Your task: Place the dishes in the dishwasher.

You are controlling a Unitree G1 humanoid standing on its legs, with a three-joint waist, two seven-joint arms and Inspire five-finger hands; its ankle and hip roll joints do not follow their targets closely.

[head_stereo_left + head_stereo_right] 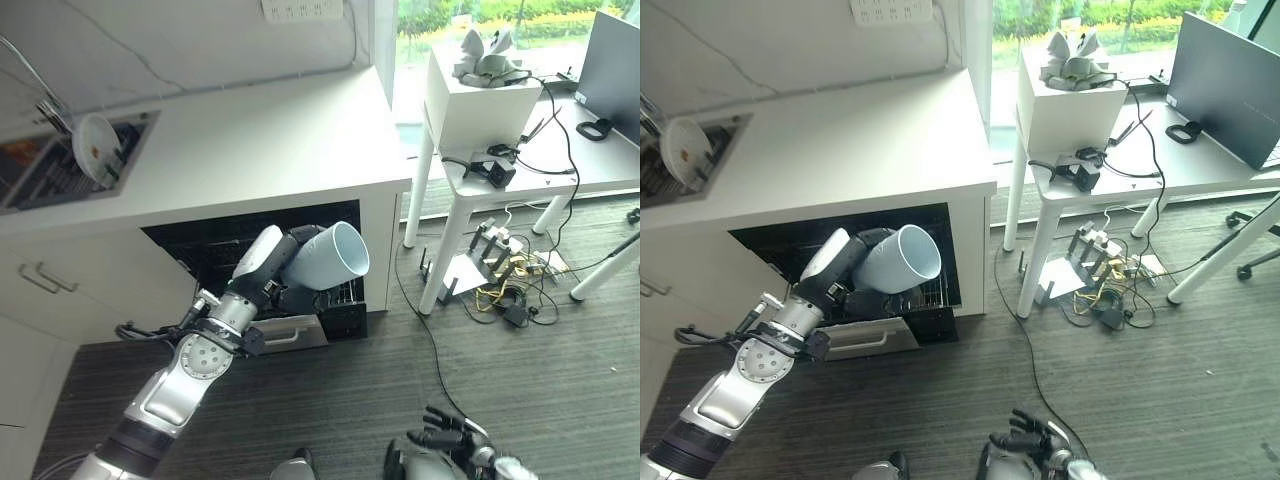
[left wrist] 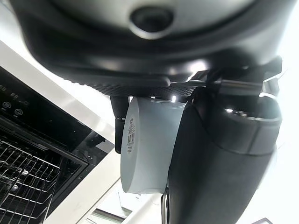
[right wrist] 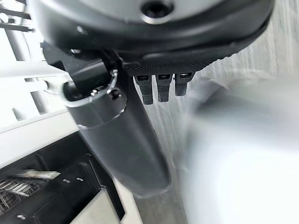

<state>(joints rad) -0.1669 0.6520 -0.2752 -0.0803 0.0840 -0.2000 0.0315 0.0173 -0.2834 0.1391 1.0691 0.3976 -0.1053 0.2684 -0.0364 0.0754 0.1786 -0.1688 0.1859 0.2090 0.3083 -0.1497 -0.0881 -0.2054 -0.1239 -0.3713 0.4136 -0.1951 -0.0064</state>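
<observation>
Centre of the frame: a white cup held on its side in the left hand, fingers and thumb curled round its wall, open mouth turned toward the right, just in front of the open dishwasher under the white counter. Probably ceramic: stiff, smooth, rather slippery, breakable if knocked against the wire rack; best gripped round the body, as now. Lower right of the frame: the right hand low over the grey carpet, fingers loosely spread, empty. Upper left: a plate standing in the sink rack. Right side: a white table with loose cables beneath it, leaving limited room.
</observation>
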